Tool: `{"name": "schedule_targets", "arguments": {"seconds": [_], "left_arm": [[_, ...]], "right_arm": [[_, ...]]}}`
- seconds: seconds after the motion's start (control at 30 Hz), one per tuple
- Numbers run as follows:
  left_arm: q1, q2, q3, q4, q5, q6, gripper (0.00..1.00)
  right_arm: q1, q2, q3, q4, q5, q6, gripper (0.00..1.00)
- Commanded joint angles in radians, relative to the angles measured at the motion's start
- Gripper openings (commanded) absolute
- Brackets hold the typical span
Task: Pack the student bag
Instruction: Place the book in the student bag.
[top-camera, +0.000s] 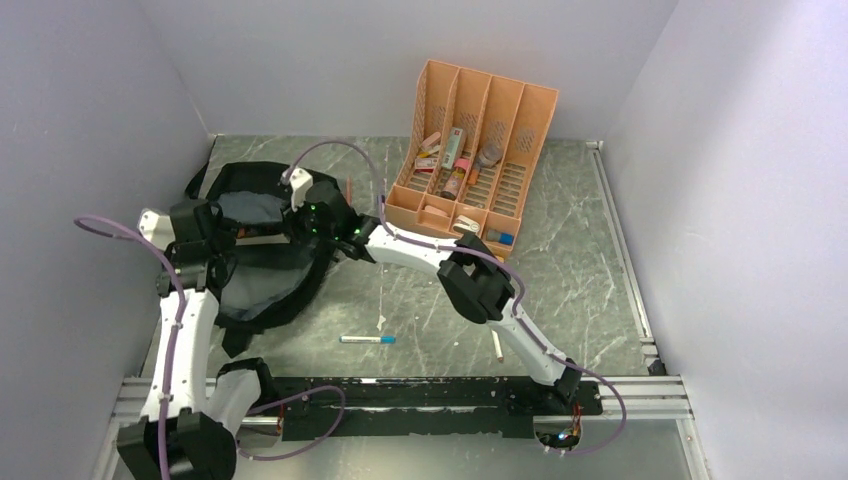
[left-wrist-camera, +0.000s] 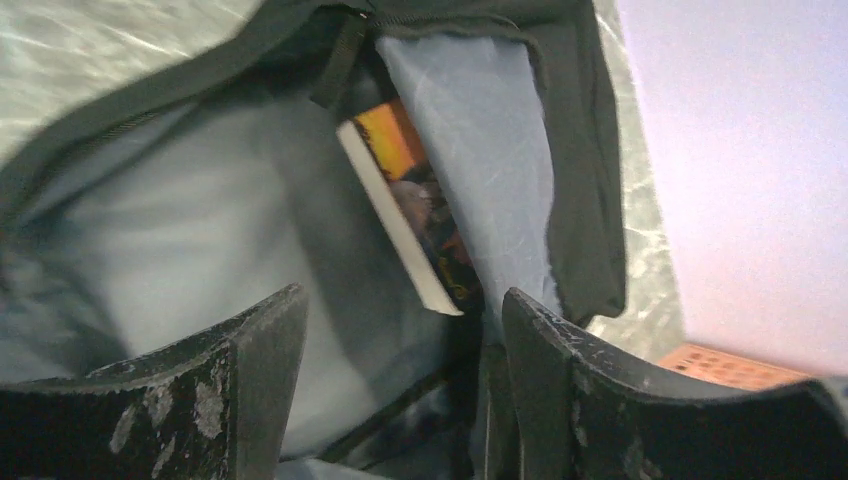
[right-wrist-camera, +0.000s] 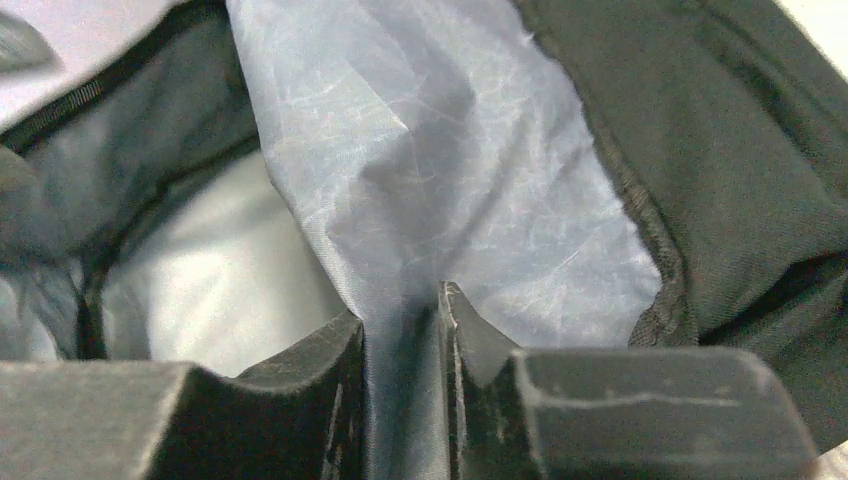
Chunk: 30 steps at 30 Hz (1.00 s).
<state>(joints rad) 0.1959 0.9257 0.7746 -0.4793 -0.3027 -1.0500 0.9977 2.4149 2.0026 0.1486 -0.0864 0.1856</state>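
Note:
The student bag (top-camera: 262, 268), a black backpack, lies open at the left of the table with its grey lining (right-wrist-camera: 450, 170) showing. My left gripper (left-wrist-camera: 400, 320) hovers over the bag's mouth, open, with nothing between its fingers. Ahead of it, a book (left-wrist-camera: 405, 205) with an orange and dark cover stands tucked inside the bag against the lining. My right gripper (right-wrist-camera: 400, 320) is at the right side of the bag's mouth. Its jaws stand a little apart, and a fold of the grey lining runs through the narrow gap.
An orange slotted desk organizer (top-camera: 482, 120) with several small items stands at the back right of the bag. A blue-tipped pen (top-camera: 367, 339) and a short stick (top-camera: 497, 346) lie on the table in front. A thin red pencil (top-camera: 349, 188) lies beside the bag.

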Motion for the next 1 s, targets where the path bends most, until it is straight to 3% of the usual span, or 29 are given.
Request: {"name": "schedule_targets", "arguments": {"seconds": [0.0,0.1,0.2,0.3,0.4,0.57,0.77,0.97], "left_arm": [[0.006,-0.05,0.053,-0.257,-0.146,0.16,0.74],[-0.002,-0.069,0.066,-0.323,-0.192,0.176,0.74],[-0.015,-0.077,0.098,-0.376,-0.247,0.188,0.73],[-0.023,-0.079,0.142,-0.426,-0.325,0.197,0.74],[-0.036,-0.079,0.167,-0.415,-0.341,0.253,0.76],[-0.041,-0.078,0.179,-0.386,-0.296,0.297,0.75],[-0.042,-0.044,0.316,-0.395,-0.24,0.347,0.75],[-0.043,0.001,0.457,-0.383,-0.127,0.376,0.74]], "right_arm": [[-0.001,-0.055,-0.075,-0.007,-0.072,-0.132,0.29],[-0.003,-0.084,-0.127,-0.032,-0.064,-0.177,0.31],[-0.01,-0.121,-0.173,-0.047,0.01,-0.207,0.43],[-0.031,-0.188,-0.257,-0.01,-0.037,-0.188,0.52],[-0.058,-0.262,-0.328,0.04,-0.138,-0.103,0.62],[-0.125,-0.317,-0.387,0.181,-0.282,0.114,0.65],[-0.19,-0.16,-0.141,0.007,-0.257,0.252,0.65],[-0.214,0.006,0.106,-0.117,-0.334,0.354,0.65]]}}
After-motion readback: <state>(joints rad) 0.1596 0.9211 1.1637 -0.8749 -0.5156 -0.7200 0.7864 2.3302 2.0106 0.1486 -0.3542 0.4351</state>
